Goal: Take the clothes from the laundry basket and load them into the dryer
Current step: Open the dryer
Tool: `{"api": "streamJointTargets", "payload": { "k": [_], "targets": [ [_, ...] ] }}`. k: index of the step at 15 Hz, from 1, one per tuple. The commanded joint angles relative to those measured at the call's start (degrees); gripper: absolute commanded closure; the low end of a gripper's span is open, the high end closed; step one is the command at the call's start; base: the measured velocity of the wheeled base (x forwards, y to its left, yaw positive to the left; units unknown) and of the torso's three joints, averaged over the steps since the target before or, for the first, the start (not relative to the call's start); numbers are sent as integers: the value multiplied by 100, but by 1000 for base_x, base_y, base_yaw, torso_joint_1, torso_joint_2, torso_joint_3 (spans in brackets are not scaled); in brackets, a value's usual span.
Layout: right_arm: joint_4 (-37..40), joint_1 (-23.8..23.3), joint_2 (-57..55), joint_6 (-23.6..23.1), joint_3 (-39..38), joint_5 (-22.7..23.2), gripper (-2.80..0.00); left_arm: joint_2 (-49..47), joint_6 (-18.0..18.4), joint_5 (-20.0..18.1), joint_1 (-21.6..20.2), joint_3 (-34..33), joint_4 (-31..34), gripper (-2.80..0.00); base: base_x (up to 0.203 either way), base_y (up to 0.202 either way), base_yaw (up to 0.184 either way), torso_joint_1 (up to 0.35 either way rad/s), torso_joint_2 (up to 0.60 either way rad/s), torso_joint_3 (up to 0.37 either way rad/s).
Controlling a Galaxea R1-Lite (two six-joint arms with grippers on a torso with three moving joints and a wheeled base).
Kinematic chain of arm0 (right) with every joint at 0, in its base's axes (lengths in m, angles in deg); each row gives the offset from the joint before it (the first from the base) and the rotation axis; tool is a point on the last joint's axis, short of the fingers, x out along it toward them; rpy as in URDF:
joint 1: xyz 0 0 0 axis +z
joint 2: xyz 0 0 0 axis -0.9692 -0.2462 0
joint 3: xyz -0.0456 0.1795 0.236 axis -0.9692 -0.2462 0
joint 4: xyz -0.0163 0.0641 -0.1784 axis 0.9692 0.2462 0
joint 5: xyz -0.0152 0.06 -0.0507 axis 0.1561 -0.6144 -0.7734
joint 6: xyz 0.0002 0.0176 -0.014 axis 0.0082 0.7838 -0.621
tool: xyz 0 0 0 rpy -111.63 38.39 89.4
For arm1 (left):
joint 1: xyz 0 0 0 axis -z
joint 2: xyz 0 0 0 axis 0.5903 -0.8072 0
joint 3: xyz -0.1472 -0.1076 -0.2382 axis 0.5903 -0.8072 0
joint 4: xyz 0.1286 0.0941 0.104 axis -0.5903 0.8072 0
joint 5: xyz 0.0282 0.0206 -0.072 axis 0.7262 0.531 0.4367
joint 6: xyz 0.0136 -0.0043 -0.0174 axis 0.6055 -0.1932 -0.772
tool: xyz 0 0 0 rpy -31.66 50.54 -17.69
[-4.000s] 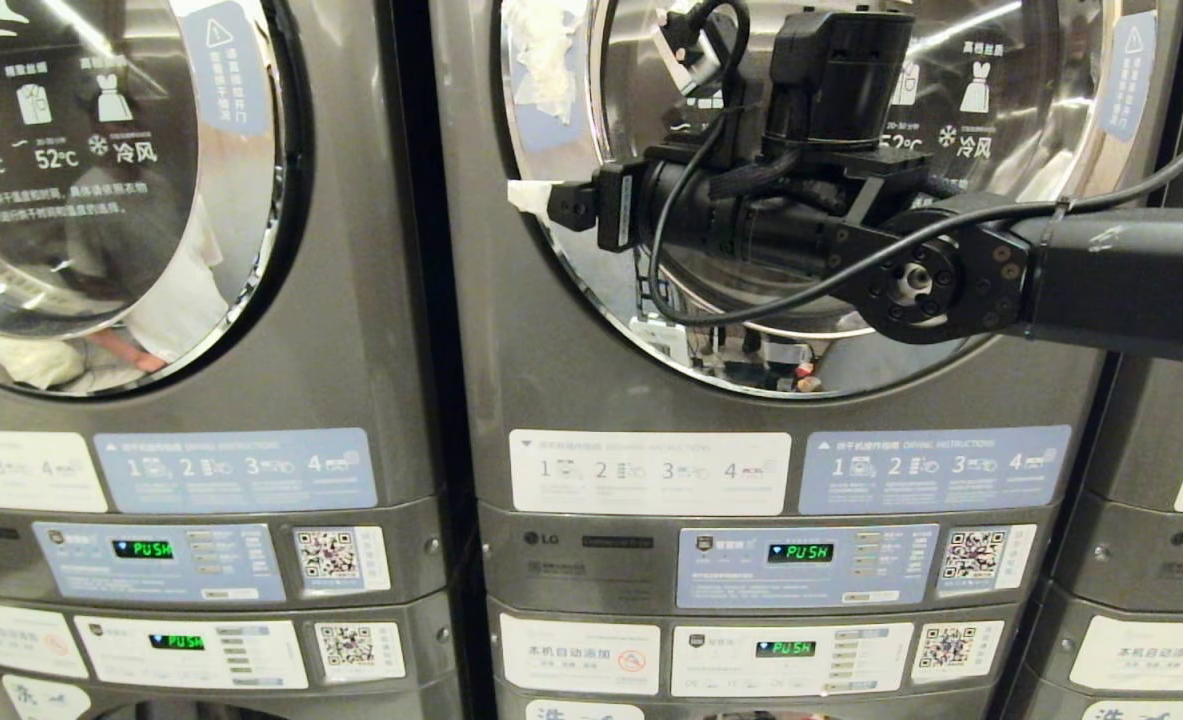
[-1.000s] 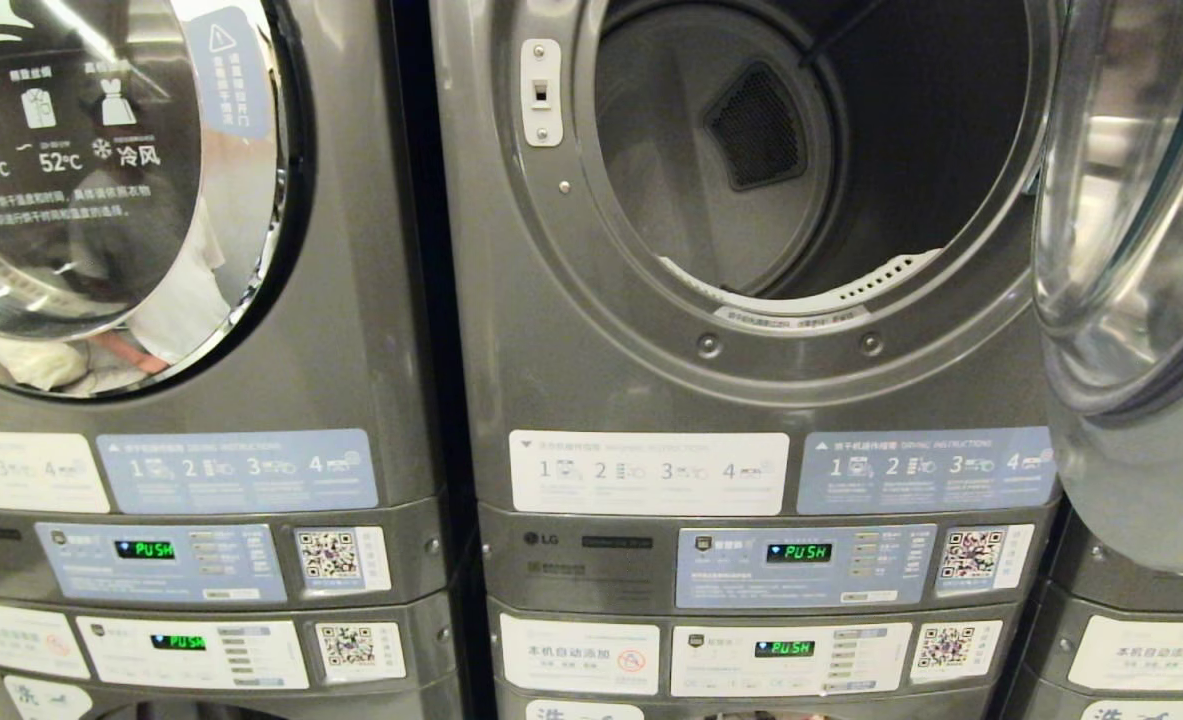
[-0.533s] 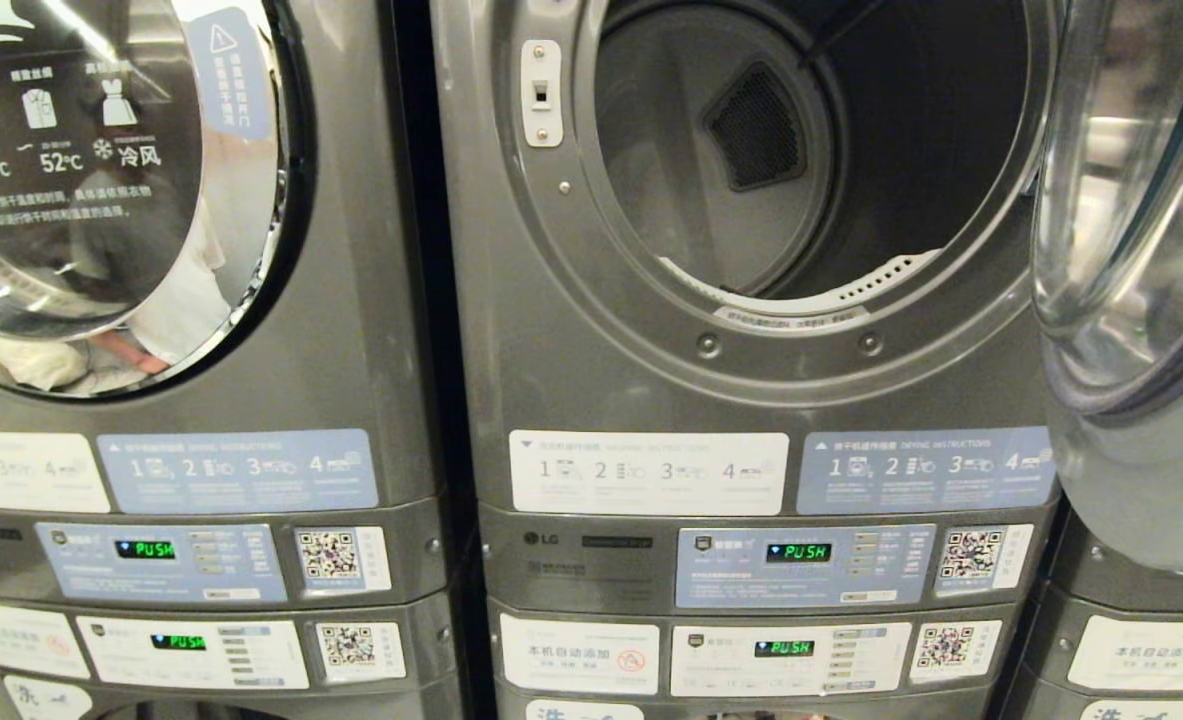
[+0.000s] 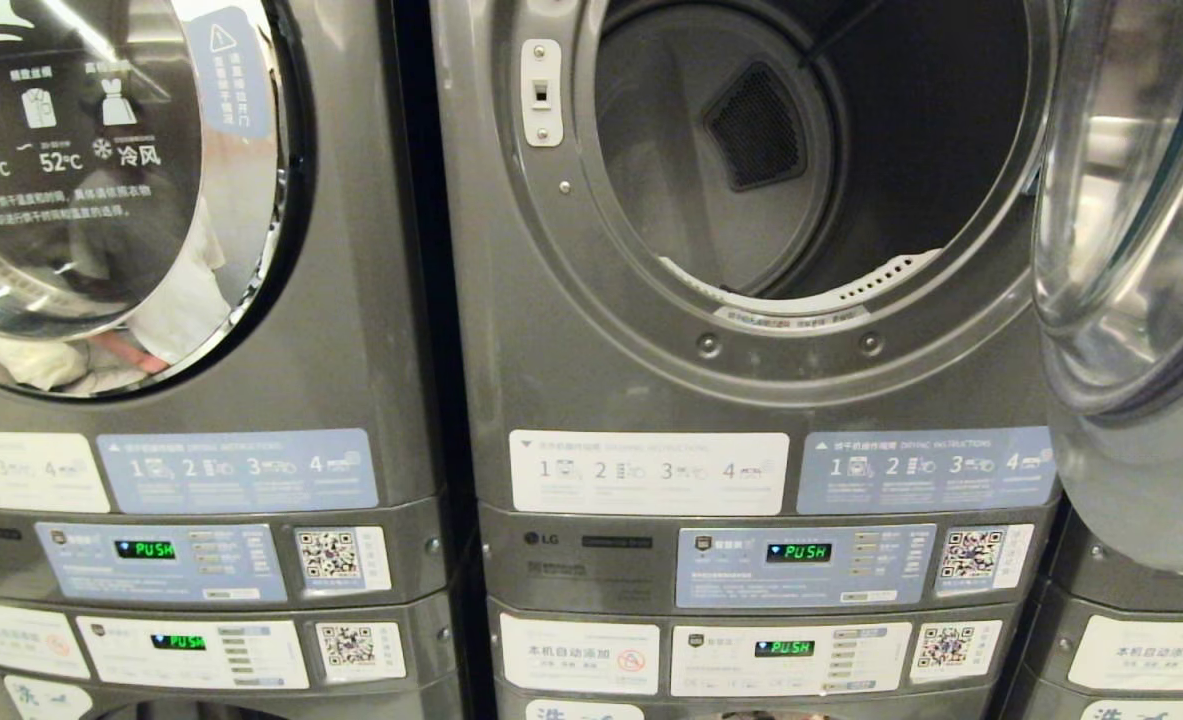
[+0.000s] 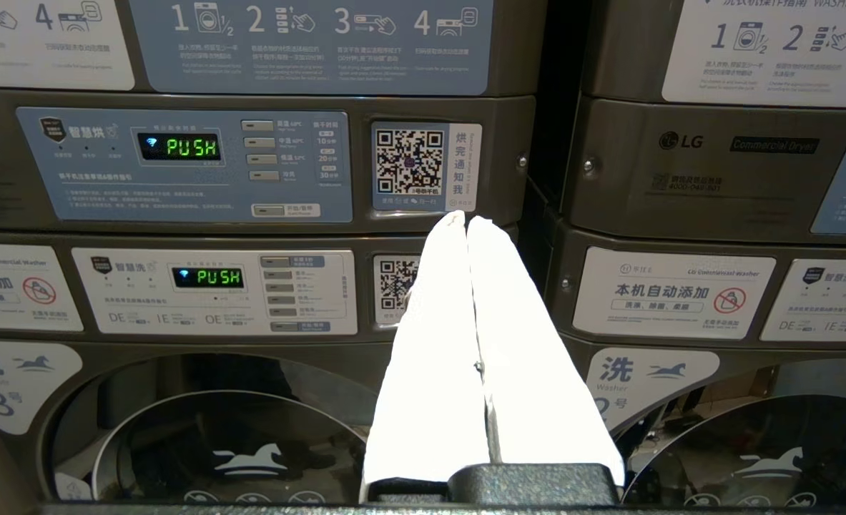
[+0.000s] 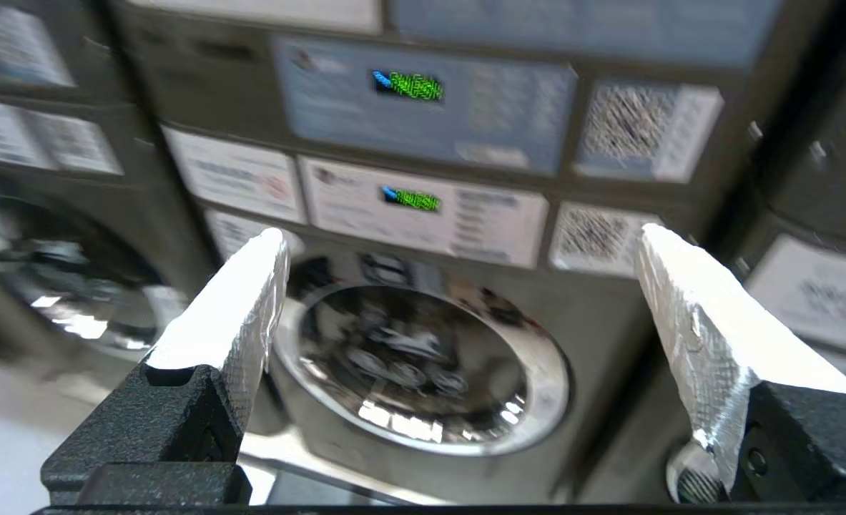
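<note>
Right arm gone from dryer door (image 4: 1131, 250) — right claw (image 6: 458, 286) wide, left claw (image 5: 465, 222) closed; "PUSH".

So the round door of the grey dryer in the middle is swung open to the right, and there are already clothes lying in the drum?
Not quite. The head view shows the grey middle dryer's round door swung open to the right, but its dark metal drum holds no clothes; nothing has been loaded yet.

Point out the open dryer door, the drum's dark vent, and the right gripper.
open dryer door (image 4: 1121, 200), head view, on its glass bowl.
dark vent (image 4: 757, 127), head view, on the mesh at the drum's back wall.
right gripper (image 6: 458, 257), right wrist view, midway between its spread fingertips.
</note>
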Motion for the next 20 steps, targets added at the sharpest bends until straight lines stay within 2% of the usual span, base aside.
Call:
{"api": "streamJointTargets", "payload": {
  "k": [1,4,5,9,11,12,13,15,18,20],
  "targets": [
    [-192,-83,124,-30,-648,-91,-280,6,-2,0,-1,-1,2,0,0,0,0,0,0,0],
    [-613,-126,297,-250,-1353,-141,-280,6,-2,0,-1,-9,2,0,0,0,0,0,0,0],
    [-762,-117,407,-291,-1501,-64,0,6,-2,0,-1,-9,2,0,0,0,0,0,0,0],
    [-797,-79,405,-287,-1565,359,0,6,-2,0,-1,-9,2,0,0,0,0,0,0,0],
    [-890,-73,71,-260,-1610,414,0,6,-2,0,-1,-9,2,0,0,0,0,0,0,0],
    [-1170,-93,-190,-246,-1711,416,0,6,-2,0,-1,-9,2,0,0,0,0,0,0,0],
    [-1766,-182,-427,-255,-1928,422,0,6,-2,0,-1,-9,2,0,0,0,0,0,0,0],
    [-3232,-735,-783,-390,-2526,529,0,6,-2,0,-1,-9,2,0,0,0,0,0,0,0],
    [-3476,-1792,-804,-552,-2672,1183,0,6,-2,0,-1,-9,2,0,0,0,0,0,0,0],
    [-3314,-2234,-101,-786,-2685,1571,0,6,-2,0,-1,-9,2,0,0,0,0,0,0,0]
  ]
}}
